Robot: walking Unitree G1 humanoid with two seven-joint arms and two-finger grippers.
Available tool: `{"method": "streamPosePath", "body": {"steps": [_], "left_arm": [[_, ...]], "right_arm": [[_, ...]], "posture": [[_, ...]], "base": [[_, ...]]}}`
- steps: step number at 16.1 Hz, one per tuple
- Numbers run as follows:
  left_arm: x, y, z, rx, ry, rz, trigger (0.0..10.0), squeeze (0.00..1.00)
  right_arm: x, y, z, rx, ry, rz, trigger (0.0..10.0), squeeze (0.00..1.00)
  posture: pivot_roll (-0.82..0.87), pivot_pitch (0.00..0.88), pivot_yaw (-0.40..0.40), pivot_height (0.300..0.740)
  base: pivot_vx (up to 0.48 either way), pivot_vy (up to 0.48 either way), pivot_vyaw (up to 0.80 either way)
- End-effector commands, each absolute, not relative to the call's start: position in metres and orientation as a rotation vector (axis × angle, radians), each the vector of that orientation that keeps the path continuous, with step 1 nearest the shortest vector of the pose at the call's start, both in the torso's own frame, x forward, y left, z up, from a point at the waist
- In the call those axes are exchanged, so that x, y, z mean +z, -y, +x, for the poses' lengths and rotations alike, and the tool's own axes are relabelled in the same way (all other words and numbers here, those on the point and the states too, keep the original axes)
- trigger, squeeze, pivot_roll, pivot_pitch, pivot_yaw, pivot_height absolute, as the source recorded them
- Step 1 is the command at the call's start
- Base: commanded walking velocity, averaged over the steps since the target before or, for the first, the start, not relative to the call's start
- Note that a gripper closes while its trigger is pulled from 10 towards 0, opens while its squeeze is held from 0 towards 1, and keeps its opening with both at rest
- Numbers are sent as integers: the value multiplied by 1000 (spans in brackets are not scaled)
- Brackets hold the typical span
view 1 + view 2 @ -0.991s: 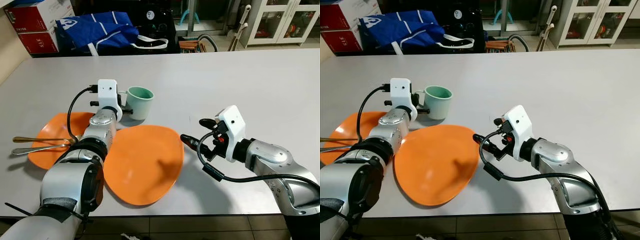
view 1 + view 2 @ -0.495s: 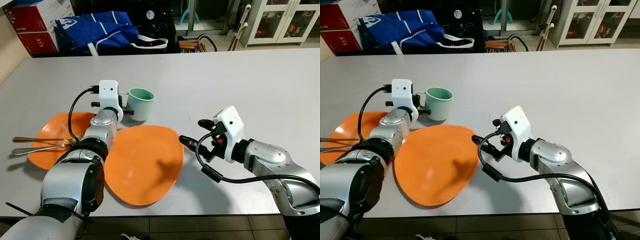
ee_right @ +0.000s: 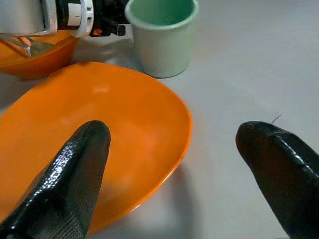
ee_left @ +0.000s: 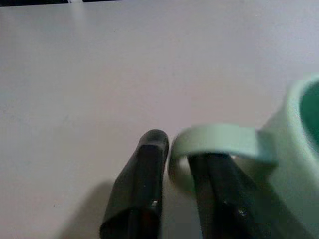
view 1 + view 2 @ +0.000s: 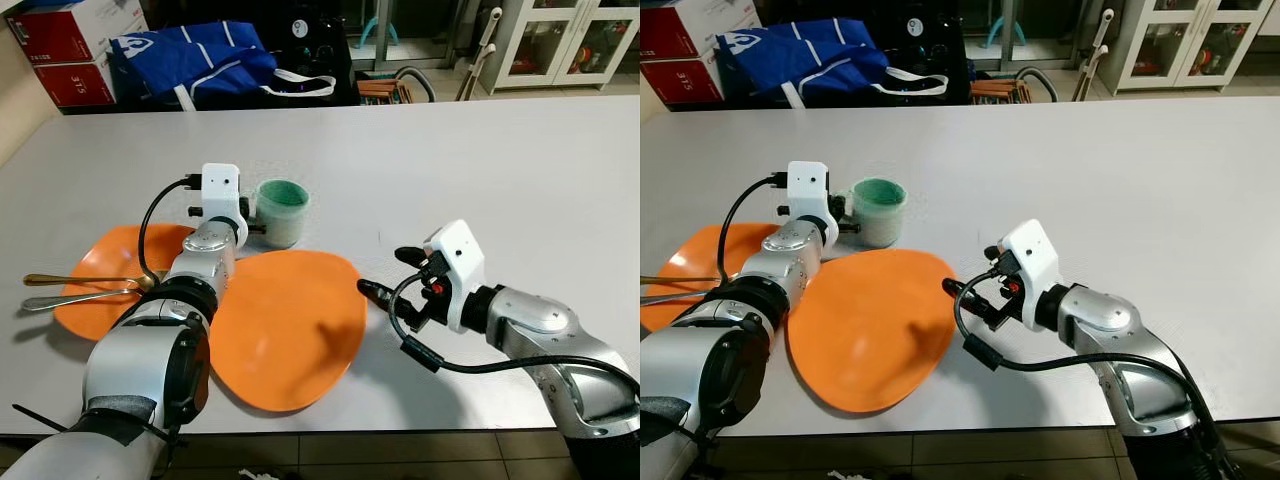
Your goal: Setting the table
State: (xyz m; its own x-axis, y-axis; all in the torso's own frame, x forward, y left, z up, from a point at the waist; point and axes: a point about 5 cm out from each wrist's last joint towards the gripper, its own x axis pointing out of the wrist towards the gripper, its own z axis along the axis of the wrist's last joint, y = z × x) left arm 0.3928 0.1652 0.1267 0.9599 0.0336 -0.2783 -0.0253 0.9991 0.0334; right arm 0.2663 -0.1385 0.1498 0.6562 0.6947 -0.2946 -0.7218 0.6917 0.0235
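A pale green mug point(image 5: 283, 210) stands on the white table point(image 5: 480, 170), a little blurred. My left gripper point(image 4: 175, 152) is shut on its handle point(image 4: 219, 140), one finger through the loop. Just in front lies a big orange plate point(image 5: 285, 325), flat on the table. At the far left a second orange plate point(image 5: 105, 280) carries a gold spoon point(image 5: 80, 279) and a silver utensil point(image 5: 75, 297). My right gripper point(image 5: 387, 272) hovers open beside the big plate's right edge point(image 3: 187, 124), with nothing between its fingers point(image 3: 75, 169).
Behind the table's far edge sit a blue bag point(image 5: 195, 60), red and white boxes point(image 5: 70, 50) and a white glass-door cabinet point(image 5: 565, 40). The right half of the table is bare white surface.
The mug and my left gripper have shifted slightly right, and the mug now looks blurred. My right gripper has sunk a little lower and nearer to me, still open.
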Motion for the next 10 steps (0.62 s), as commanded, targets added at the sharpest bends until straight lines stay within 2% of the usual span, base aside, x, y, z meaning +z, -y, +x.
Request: {"method": "streamPosePath", "body": {"steps": [1,10], "left_arm": [[128,-164,394,24,-293,47,10000,1000],[131,-169,395,35,-292,63,10000,1000]], "right_arm": [[152,137,266,806,-289,-109,10000,0],[151,136,266,812,-292,-116,10000,0]], "posture": [[-261,52,100,740],[-258,49,100,740]], "base": [[0,0,0],[0,0,0]]}}
